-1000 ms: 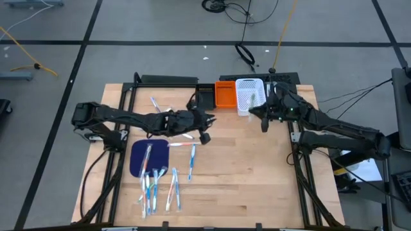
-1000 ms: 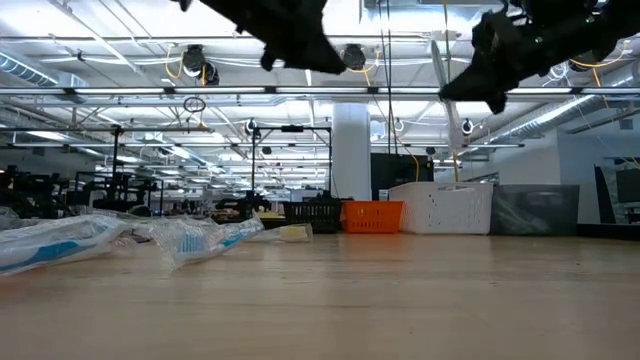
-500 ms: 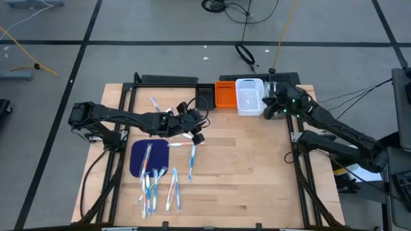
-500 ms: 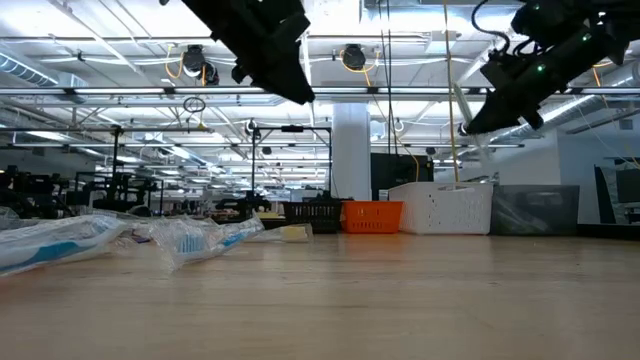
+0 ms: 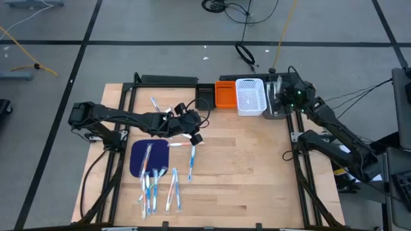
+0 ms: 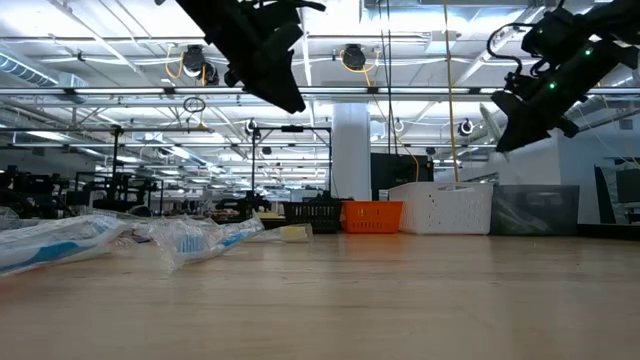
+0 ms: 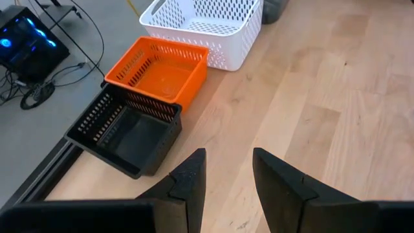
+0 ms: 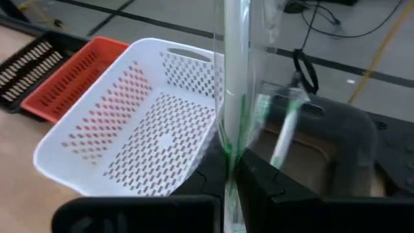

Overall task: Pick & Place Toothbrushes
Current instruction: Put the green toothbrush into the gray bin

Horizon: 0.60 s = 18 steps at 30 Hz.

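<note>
Room: warehouse floor marked with dark lines lay around my wooden table (image 5: 244, 173), and cables trailed behind it.
Bins: along the table's far edge stood a black bin (image 5: 205, 97), an orange bin (image 5: 225, 95) and a white bin (image 5: 250, 96), side by side and touching; a grey bin (image 8: 336, 139) sat just beyond the white one, on its right.
My right pincer (image 5: 280, 102): it hung above the grey bin, right beside the white bin, with the fingers pinched tight on one wrapped toothbrush (image 8: 234, 84) — a clear sleeve with a green mark, standing up out of the jaws.
Grey bin's contents: another toothbrush with a green stripe (image 8: 284, 129) leaned inside it.
My left pincer (image 5: 192, 133): it hovered over the middle-left of the table, near the far edge of the blue mat (image 5: 142, 157); the fingers (image 7: 191, 178) stood partly apart with bare wood showing between them — nothing held.
Toothbrushes left on the table (image 5: 157, 183): most lay in a loose bunch on and just in front of the blue mat, well apart from the bins; two (image 5: 191, 160) lay beside the mat, one (image 5: 156, 104) lay behind my left arm.
Low view: wrapped brushes (image 6: 190, 238) lay at the left, both arms up above the tabletop.
</note>
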Each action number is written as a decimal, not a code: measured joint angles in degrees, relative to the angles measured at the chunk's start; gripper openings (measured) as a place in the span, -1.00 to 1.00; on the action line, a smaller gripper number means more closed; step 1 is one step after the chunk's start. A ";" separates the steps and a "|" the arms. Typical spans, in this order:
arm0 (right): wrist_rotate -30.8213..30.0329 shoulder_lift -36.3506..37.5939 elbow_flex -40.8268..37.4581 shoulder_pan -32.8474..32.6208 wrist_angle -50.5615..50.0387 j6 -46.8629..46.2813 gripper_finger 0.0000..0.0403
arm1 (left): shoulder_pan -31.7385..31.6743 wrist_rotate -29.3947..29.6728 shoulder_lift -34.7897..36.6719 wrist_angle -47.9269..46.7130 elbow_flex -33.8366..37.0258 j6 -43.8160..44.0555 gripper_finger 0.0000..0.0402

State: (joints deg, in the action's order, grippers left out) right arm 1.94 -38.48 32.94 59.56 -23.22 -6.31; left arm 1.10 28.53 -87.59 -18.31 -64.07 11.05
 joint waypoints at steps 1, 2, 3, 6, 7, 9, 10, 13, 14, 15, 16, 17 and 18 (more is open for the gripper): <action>0.60 0.00 0.00 0.05 0.07 -0.02 -0.95 | 0.00 0.00 0.00 -0.05 0.00 0.00 -0.36; 0.98 0.00 0.00 0.05 0.15 0.04 -0.95 | 0.00 0.00 0.00 0.01 0.00 0.00 -0.36; 1.13 0.00 0.00 -0.05 0.05 0.15 -0.95 | 0.00 0.00 0.00 -0.01 0.00 0.00 -0.36; 0.99 -0.21 0.00 -0.01 -0.54 0.15 -0.95 | 0.10 0.00 0.00 -0.05 0.00 -0.02 -0.36; 1.05 -0.44 0.03 0.00 -1.22 0.21 -0.95 | 0.16 0.00 0.00 -0.04 0.00 -0.02 -0.36; 1.05 -0.85 0.03 -0.01 -3.16 1.34 -0.95 | 0.31 0.00 0.00 -0.06 0.00 -0.02 -0.36; 1.00 -1.07 0.03 -0.01 -3.48 1.59 -0.95 | 0.44 0.00 0.00 -0.06 0.00 -0.02 -0.36; 0.88 -1.59 0.03 -0.01 -3.25 1.66 -0.95 | 0.52 -0.04 0.00 -0.06 0.00 -0.04 -0.36; 0.88 -1.70 0.03 -0.01 -3.26 1.66 -0.95 | 0.52 -0.04 0.00 -0.06 0.00 -0.04 -0.36; 0.87 -1.75 0.03 -0.01 -3.20 1.67 -0.95 | 0.52 -0.04 0.00 -0.06 0.00 -0.03 -0.36; 0.88 -1.75 -0.04 -0.01 -3.17 1.72 -0.95 | 0.52 -0.04 0.00 -0.06 0.00 -0.03 -0.36; 0.87 -1.71 -0.46 -0.01 -2.63 1.80 -0.95 | 0.52 -0.04 0.00 -0.07 0.00 -0.03 -0.36; 0.87 -1.68 -1.13 -0.01 -1.98 1.88 -0.95 | 0.50 -0.03 0.00 -0.06 0.00 -0.01 -0.36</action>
State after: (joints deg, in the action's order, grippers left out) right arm 2.81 -40.16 31.82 59.55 -25.20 -4.43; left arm 1.61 28.50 -87.59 -18.37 -64.07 11.04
